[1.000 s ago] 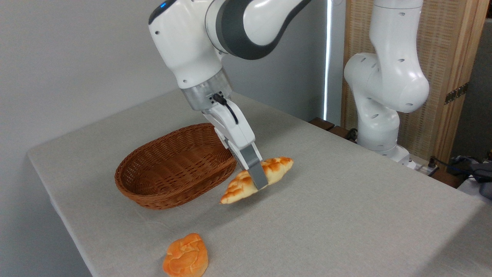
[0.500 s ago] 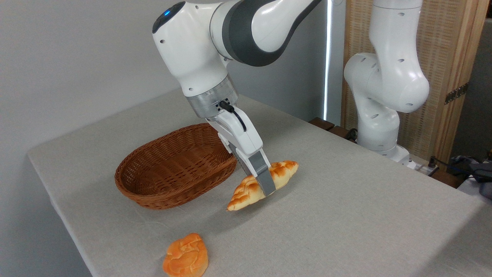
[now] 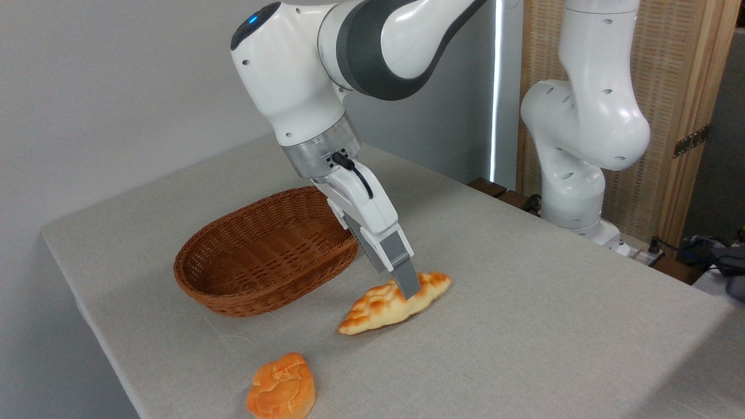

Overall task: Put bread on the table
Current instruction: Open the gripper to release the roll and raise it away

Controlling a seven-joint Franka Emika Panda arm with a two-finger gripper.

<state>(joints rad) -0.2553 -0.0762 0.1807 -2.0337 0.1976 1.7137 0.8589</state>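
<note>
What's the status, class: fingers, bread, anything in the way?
Fingers at the bread, grip open. Bread lying on table. Basket, bun clear of it.

Golden-brown plaited bread [image 3: 384,305], brown wicker basket [image 3: 265,253], orange bun [image 3: 281,388], grey-beige table [image 3: 524,326].

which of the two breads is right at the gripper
The long braided bread, lying on the table just right of the basket, under the gripper. The round orange bun sits apart, near the front edge.

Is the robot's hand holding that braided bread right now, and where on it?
No. The braided loaf lies on the table, and the hand is at its middle, one finger in front; the grip is open.
</note>
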